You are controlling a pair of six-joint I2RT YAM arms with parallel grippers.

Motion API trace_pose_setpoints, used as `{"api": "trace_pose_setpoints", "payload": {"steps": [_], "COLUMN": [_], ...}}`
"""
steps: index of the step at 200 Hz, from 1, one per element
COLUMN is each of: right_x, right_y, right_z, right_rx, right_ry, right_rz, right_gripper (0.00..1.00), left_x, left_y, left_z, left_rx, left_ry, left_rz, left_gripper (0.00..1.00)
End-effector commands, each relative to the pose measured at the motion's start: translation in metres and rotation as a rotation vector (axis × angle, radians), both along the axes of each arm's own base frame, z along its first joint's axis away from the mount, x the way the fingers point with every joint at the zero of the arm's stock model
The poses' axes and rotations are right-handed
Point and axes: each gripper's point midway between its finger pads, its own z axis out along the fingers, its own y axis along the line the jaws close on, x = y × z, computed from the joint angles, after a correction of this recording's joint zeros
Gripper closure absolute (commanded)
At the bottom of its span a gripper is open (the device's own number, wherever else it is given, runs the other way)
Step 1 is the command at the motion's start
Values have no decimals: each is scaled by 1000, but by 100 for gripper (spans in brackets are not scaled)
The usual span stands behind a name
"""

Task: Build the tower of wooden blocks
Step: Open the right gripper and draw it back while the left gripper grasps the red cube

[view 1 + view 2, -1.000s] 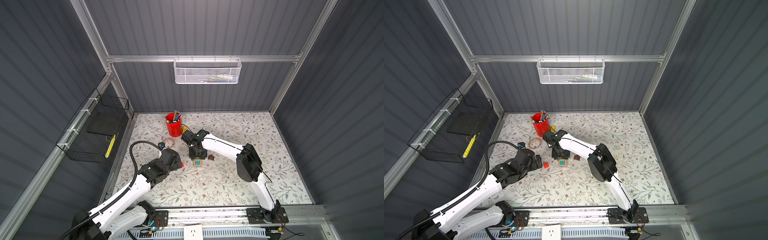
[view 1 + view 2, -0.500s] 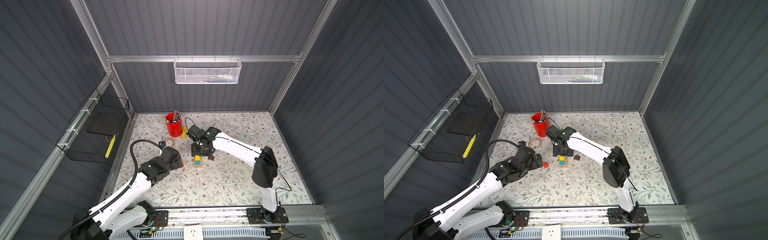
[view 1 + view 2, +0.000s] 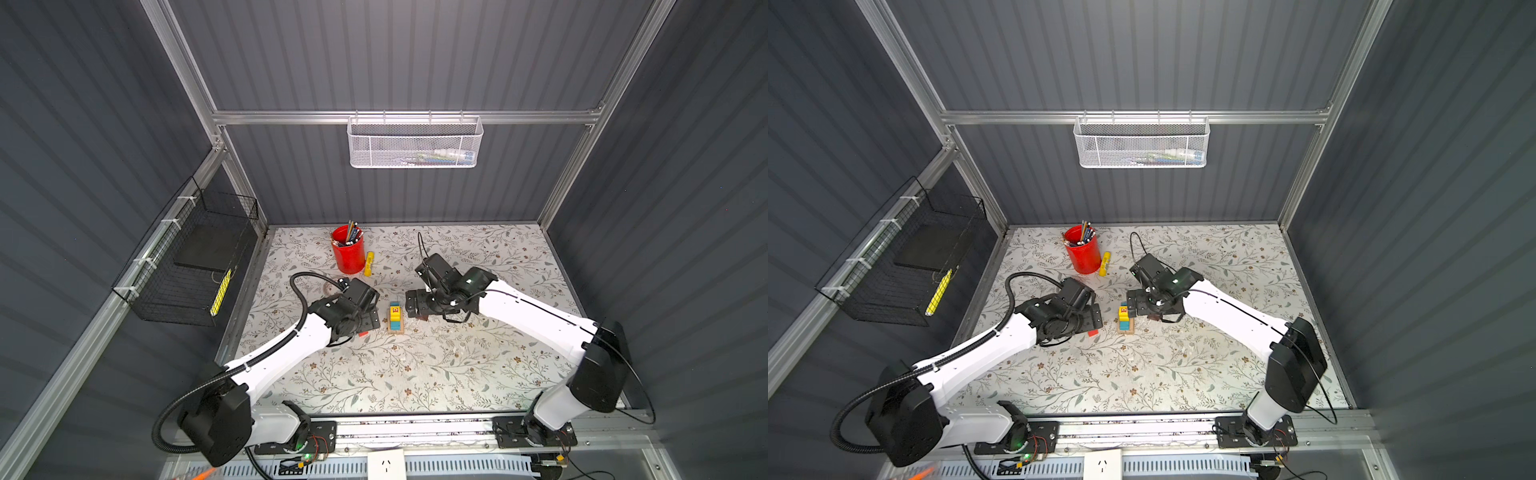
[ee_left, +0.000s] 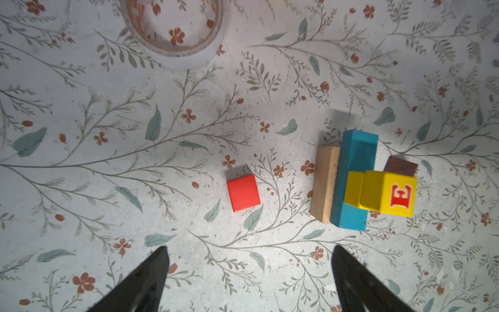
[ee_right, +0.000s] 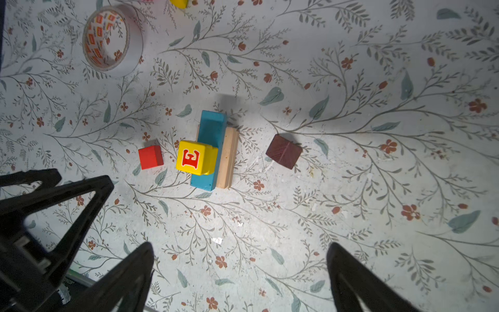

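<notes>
The wood block tower [image 3: 395,318] stands near the middle of the floral table [image 3: 457,374] in both top views. It has tan oblongs [image 5: 229,156] at the bottom, a blue oblong [image 5: 212,129] lying on them, and a yellow cube [image 5: 195,158] with a red E on top. The red cube [image 4: 243,192] lies loose just left of it, the dark brown roof piece [image 5: 283,151] just right. The left gripper [image 4: 249,250] hangs above the red cube, jaws spread and empty. The right gripper [image 5: 239,245], right of the tower, gapes wide too, holding nothing.
</notes>
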Motion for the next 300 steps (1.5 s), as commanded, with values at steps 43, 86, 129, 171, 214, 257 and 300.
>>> {"api": "trace_pose_setpoints", "payload": {"steps": [43,86,129,171,214,257,300], "right_x": [8,6,6,8,9,9,10], "right_y": [-15,-21,-26,-28,-29,-31,-30], "right_z": [4,-3,-8,-7,-9,-13,-16], "right_rx": [138,147,144,150,146,139,136], "right_ry": [-104,-92,-87,-92,-92,-84,-77], "right_rz": [96,93,79,70,63,54,54], "right_gripper": [1,1,1,1,1,1,1], "left_x": [1,7,11,18,19,17,13], "left_y": [-20,-16,-6,-3,-2,1,2], "left_z": [-44,-63,-74,-77,-85,-88,-89], "left_rx": [32,56,30,34,42,48,37], "left_ry": [182,217,230,228,245,249,259], "left_rz": [3,77,147,171,187,202,219], "left_gripper": [19,28,37,42,48,53,57]}}
